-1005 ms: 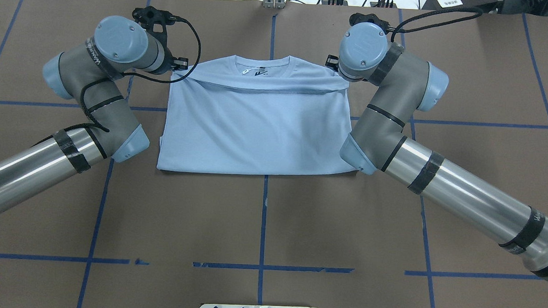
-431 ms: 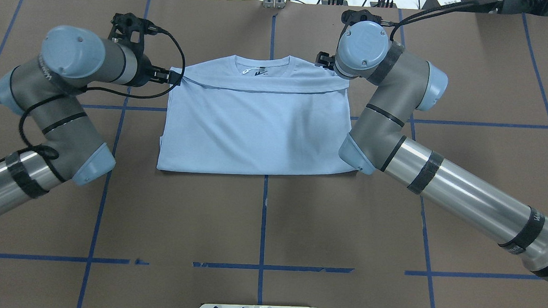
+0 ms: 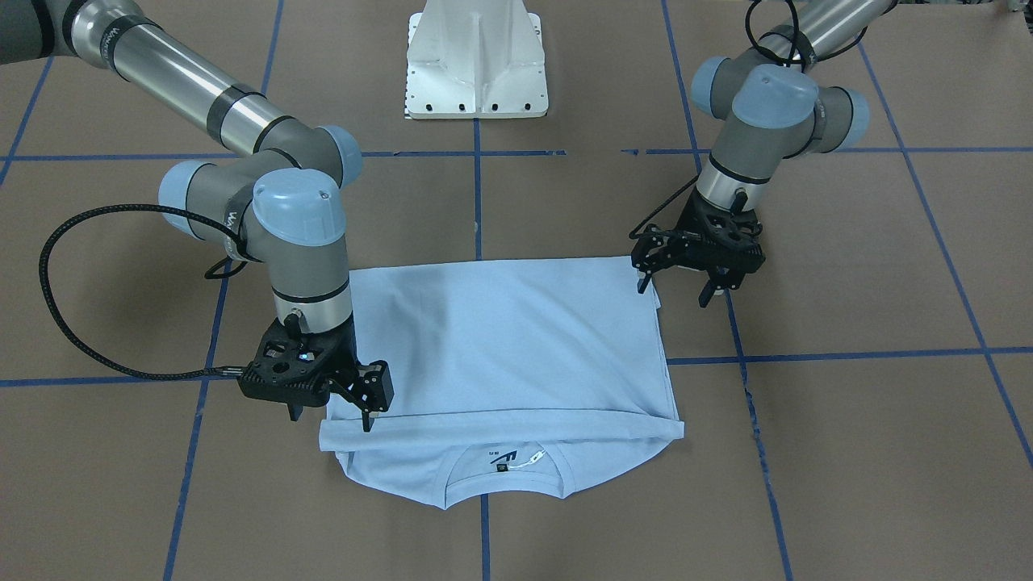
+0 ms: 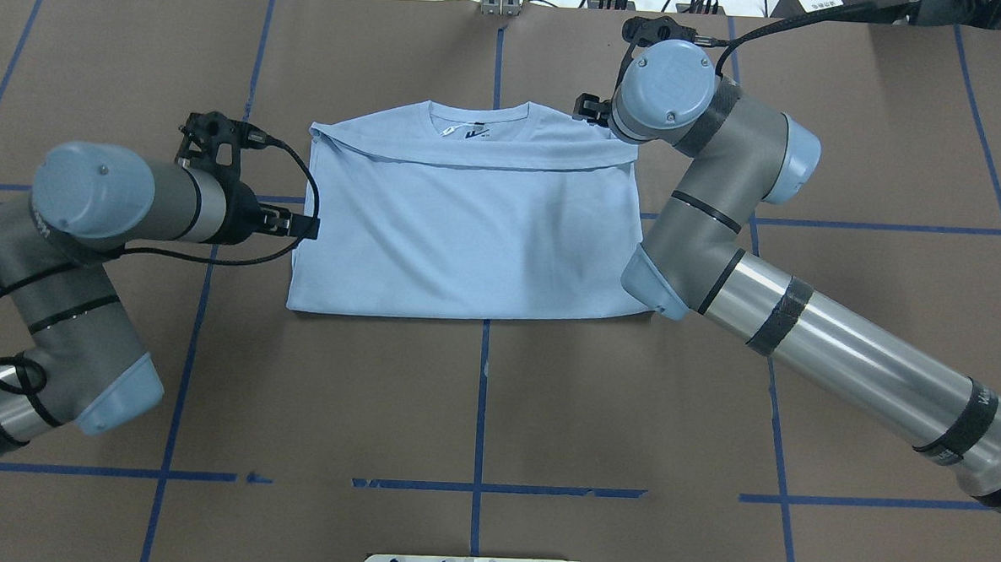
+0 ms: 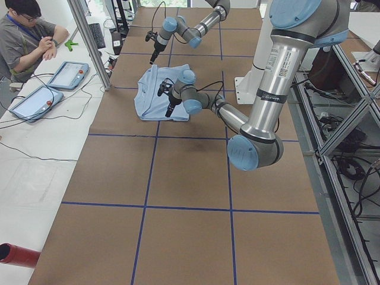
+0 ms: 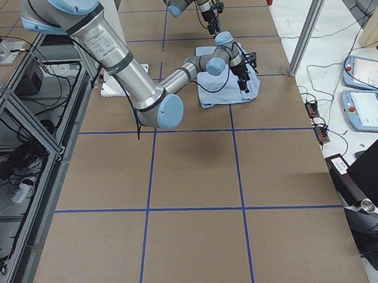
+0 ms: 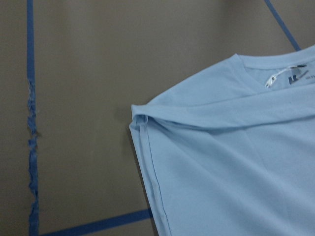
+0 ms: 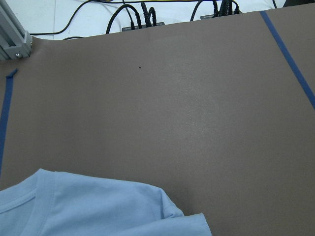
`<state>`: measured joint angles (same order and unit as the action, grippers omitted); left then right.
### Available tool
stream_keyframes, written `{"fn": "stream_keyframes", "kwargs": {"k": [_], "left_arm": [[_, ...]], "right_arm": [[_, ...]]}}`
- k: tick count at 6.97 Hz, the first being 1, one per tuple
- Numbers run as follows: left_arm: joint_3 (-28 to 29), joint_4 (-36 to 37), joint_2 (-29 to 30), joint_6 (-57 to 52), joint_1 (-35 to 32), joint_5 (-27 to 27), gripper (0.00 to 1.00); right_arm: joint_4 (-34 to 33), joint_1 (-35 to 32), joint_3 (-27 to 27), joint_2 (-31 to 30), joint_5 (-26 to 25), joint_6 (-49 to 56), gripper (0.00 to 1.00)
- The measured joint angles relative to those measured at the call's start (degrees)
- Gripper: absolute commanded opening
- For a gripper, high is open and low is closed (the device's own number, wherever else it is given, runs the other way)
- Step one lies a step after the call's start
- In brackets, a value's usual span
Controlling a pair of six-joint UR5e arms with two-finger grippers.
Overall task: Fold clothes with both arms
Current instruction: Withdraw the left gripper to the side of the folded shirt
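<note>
The light blue T-shirt (image 4: 469, 229) lies folded flat on the brown table, collar and dark neck label (image 4: 476, 133) at the far side. The palm print is hidden. The shirt also shows in the front view (image 3: 500, 347) and in both wrist views (image 7: 221, 162) (image 8: 98, 206). My left gripper (image 3: 674, 290) is open and empty at the shirt's near left corner; it also shows in the overhead view (image 4: 300, 223). My right gripper (image 3: 331, 418) is open, one finger (image 3: 367, 420) over the folded edge at the shirt's far right corner. In the overhead view it is mostly hidden under its wrist.
The white pedestal base (image 3: 476, 64) stands at the table's near edge. Blue tape lines (image 4: 483, 398) cross the table. Cables (image 8: 142, 14) lie along the far edge. An operator (image 5: 27, 35) sits at a side table with tablets (image 6: 368, 73).
My left gripper has left the shirt's far left corner and moved back along its left edge toward the robot. The folded edge now lies flat. The right gripper has shifted only slightly.
</note>
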<state>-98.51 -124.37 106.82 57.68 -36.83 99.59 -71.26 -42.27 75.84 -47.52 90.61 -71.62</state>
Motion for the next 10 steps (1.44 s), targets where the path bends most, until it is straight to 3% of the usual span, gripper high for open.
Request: {"fn": "stream_keyframes", "kwargs": {"k": [1, 5, 6, 7, 8, 10], "left_arm": [[-0.2, -2.6, -1.6, 3.5, 3.1, -2.3, 0.56], [0.2, -4.6, -2.6, 7.8, 7.0, -4.4, 0.52], [0.3, -4.6, -2.7, 7.9, 7.3, -4.4, 0.4], [0.3, -4.6, -2.7, 7.9, 7.5, -4.4, 0.11], [0.4, -4.7, -2.7, 7.9, 7.6, -4.4, 0.0], [0.5, -4.7, -2.9, 7.8, 7.6, -4.5, 0.0]], "right_arm": [[0.0, 0.0, 0.0, 0.0, 0.0, 0.0, 1.0], [0.1, 0.0, 0.0, -0.1, 0.0, -0.1, 1.0], [0.1, 0.0, 0.0, -0.1, 0.0, -0.1, 1.0], [0.1, 0.0, 0.0, -0.1, 0.0, -0.1, 1.0], [0.1, 0.0, 0.0, -0.2, 0.0, 0.0, 1.0], [0.2, 0.0, 0.0, -0.2, 0.0, 0.0, 1.0]]}}
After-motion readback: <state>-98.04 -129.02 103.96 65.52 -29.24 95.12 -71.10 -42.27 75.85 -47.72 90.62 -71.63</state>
